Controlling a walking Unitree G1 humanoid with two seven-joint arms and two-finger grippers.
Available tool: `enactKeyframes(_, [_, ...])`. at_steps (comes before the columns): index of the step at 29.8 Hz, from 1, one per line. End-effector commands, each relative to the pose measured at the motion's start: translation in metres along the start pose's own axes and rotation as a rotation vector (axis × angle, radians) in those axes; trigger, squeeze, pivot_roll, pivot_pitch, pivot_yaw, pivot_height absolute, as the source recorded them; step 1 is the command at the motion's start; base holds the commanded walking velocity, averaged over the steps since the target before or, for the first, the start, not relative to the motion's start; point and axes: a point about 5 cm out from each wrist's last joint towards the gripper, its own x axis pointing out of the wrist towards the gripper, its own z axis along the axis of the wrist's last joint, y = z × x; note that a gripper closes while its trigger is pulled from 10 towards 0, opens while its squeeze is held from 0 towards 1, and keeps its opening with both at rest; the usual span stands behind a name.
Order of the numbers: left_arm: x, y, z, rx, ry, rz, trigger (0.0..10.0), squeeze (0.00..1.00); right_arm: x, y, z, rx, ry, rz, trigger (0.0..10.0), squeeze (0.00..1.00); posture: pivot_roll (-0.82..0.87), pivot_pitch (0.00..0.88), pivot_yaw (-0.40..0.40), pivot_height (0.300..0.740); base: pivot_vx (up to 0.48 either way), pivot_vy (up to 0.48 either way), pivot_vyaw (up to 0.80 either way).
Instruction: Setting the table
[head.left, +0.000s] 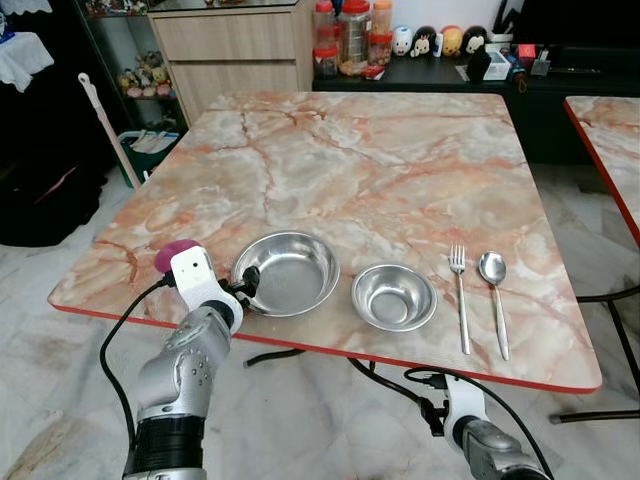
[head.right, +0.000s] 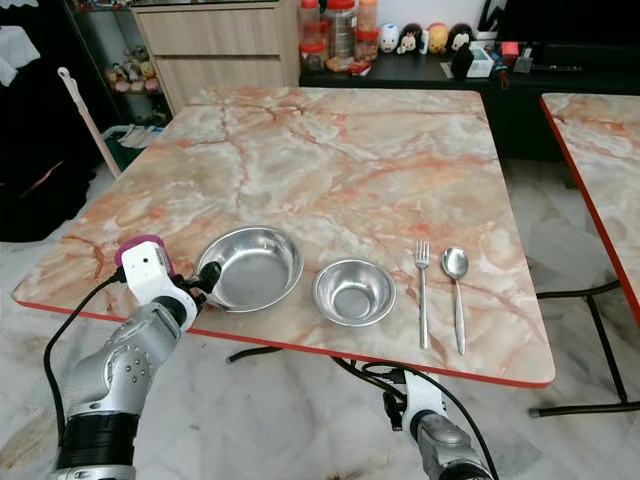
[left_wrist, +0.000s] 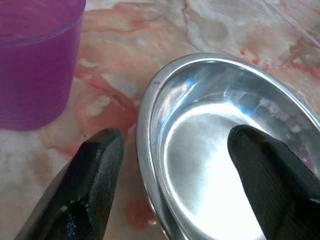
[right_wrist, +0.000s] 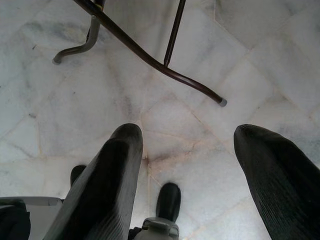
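Note:
A large steel bowl (head.left: 288, 270) sits near the front edge of the marble table (head.left: 380, 170). My left gripper (left_wrist: 175, 170) is open and straddles that bowl's near-left rim (left_wrist: 145, 125), one finger outside on the table, one inside. A purple cup (left_wrist: 35, 60) stands just left of it, behind my left wrist (head.left: 195, 275). To the bowl's right lie a smaller steel bowl (head.left: 394, 296), a fork (head.left: 460, 295) and a spoon (head.left: 494, 295). My right gripper (right_wrist: 187, 175) hangs open below the table over the floor.
A second marble table (head.left: 610, 140) stands to the right. Behind the table are a wooden cabinet (head.left: 235, 50) and a dark counter with jars (head.left: 350, 35) and toys. Table legs (right_wrist: 150, 55) cross the marble floor under my right arm.

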Motion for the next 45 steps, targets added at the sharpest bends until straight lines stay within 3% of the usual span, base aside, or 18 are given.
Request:
enactKeyframes(1, [0.002,0.000,0.000,0.007,0.018,0.016,10.0,0.00,0.000,0.002,0.001,-0.003,0.004,0.004,10.0,0.00,0.01,0.044,0.067,0.740,0.000,0.000,0.00])
enactKeyframes(9, [0.003,0.003,-0.007,0.042,0.059,0.087,10.0,0.00,0.001,0.002,0.001,-0.002,0.002,0.004,10.0,0.00,0.00,0.054,0.065,0.740,0.000,0.000,0.00])
enactKeyframes(19, [0.004,-0.001,-0.010,0.020,0.080,0.078,10.0,0.00,0.001,0.001,0.002,-0.002,0.001,0.003,10.0,0.00,0.00,0.060,0.063,0.740,0.000,0.000,0.00])
enactKeyframes(20, [0.004,-0.001,-0.010,0.021,0.082,0.078,8.7,0.00,0.001,0.001,0.002,-0.002,0.001,0.003,10.0,0.00,0.00,0.060,0.063,0.740,0.000,0.000,0.00])
enactKeyframes(21, [0.004,-0.001,-0.010,0.021,0.082,0.078,8.7,0.00,0.001,0.001,0.002,-0.002,0.001,0.003,10.0,0.00,0.00,0.060,0.063,0.740,0.000,0.000,0.00])
enactKeyframes(22, [0.004,-0.001,-0.010,0.020,0.087,0.080,7.5,0.00,0.000,0.001,0.002,-0.003,0.002,0.003,10.0,0.00,0.00,0.059,0.063,0.740,0.000,0.000,0.00])
enactKeyframes(24, [0.005,-0.001,-0.011,0.016,0.092,0.079,7.1,0.00,0.000,0.001,0.002,-0.003,0.002,0.004,10.0,0.00,0.00,0.059,0.063,0.740,0.000,0.000,0.00])
enactKeyframes(25, [0.005,-0.001,-0.011,0.016,0.094,0.077,5.5,0.00,0.000,0.001,0.002,-0.003,0.002,0.004,10.0,0.00,0.00,0.059,0.063,0.740,0.000,0.000,0.00])
enactKeyframes(26, [0.005,-0.001,-0.011,0.016,0.095,0.076,4.8,0.00,0.000,0.001,0.002,-0.003,0.002,0.004,10.0,0.00,0.00,0.059,0.063,0.740,0.000,0.000,0.00])
enactKeyframes(29, [0.005,-0.001,-0.012,0.015,0.098,0.076,4.8,0.00,0.000,0.001,0.001,-0.003,0.002,0.003,10.0,0.00,0.00,0.061,0.063,0.740,0.000,0.000,0.00])
enactKeyframes(30, [0.005,-0.001,-0.012,0.017,0.102,0.078,3.8,0.00,0.000,0.001,0.001,-0.003,0.002,0.003,10.0,0.00,0.00,0.061,0.063,0.740,0.000,0.000,0.00])
enactKeyframes(31, [0.005,0.000,-0.013,0.019,0.109,0.084,3.3,0.00,0.000,0.001,0.001,-0.002,0.002,0.003,10.0,0.00,0.00,0.061,0.063,0.740,0.000,0.000,0.00])
enactKeyframes(39, [0.005,0.003,-0.013,0.027,0.119,0.104,3.1,0.00,0.000,0.001,0.002,-0.004,0.002,0.004,10.0,0.00,0.01,0.064,0.061,0.740,0.000,0.000,0.00])
enactKeyframes(40, [0.005,0.003,-0.013,0.028,0.120,0.105,2.5,0.00,0.001,0.001,0.002,-0.004,0.002,0.004,10.0,0.00,0.01,0.064,0.061,0.740,0.000,0.000,0.00])
enactKeyframes(45, [0.005,0.004,-0.013,0.029,0.123,0.108,1.7,0.00,0.001,0.001,0.002,-0.003,0.001,0.004,10.0,0.00,0.01,0.064,0.061,0.740,0.000,0.000,0.00])
